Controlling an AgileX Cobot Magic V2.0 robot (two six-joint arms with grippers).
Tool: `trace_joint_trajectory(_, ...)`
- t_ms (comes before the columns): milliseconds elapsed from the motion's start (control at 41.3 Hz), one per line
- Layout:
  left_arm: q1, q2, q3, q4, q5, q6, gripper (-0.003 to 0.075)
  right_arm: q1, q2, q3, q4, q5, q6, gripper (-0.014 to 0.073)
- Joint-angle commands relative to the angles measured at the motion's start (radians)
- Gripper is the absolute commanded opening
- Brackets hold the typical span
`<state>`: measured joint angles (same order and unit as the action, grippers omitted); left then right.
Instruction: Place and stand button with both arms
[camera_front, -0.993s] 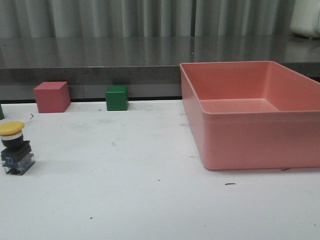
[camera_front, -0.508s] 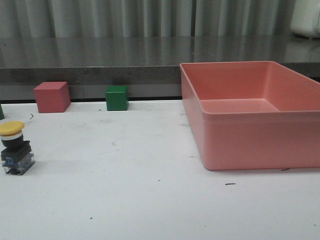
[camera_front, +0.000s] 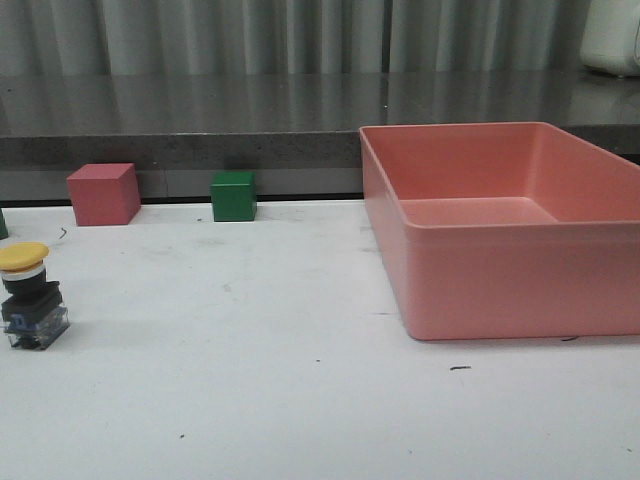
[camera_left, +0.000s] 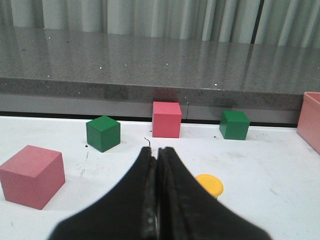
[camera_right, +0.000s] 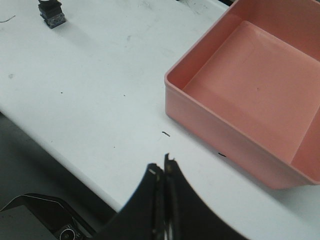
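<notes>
The button (camera_front: 30, 295) stands upright on the white table at the far left of the front view, yellow cap on top, black body, blue and clear base. My left gripper (camera_left: 157, 151) is shut and empty; the button's yellow cap (camera_left: 210, 184) shows just past its right finger, the body hidden. My right gripper (camera_right: 163, 166) is shut and empty over the table's near edge; the button (camera_right: 51, 12) is far off at the frame's top left. Neither gripper shows in the front view.
A large pink bin (camera_front: 505, 225) stands on the right (camera_right: 250, 85). A pink cube (camera_front: 103, 193) and a green cube (camera_front: 234, 195) sit at the table's back. The left wrist view shows two pink cubes (camera_left: 166, 119) (camera_left: 32, 175) and two green cubes (camera_left: 103, 132) (camera_left: 234, 124).
</notes>
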<state>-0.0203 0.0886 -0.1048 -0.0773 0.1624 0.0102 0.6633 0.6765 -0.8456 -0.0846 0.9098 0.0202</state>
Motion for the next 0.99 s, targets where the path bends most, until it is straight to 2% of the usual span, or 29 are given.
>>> trace_joint_trajectory(0,0.002,-0.024,0.029,-0.005,-0.137,0.0,-0.002,-0.005,-0.001,-0.025,-0.004,-0.057,-0.011,-0.0068)
trace_joint_trajectory(242,0.002,-0.098,0.129,-0.005,-0.216,0.0,-0.002,-0.005,-0.001,-0.025,-0.004,-0.057,-0.011,-0.0068)
trace_joint_trajectory(968,0.002,-0.115,0.129,-0.005,-0.21,0.0,-0.002,-0.005,-0.001,-0.025,-0.004,-0.055,-0.011,-0.0068)
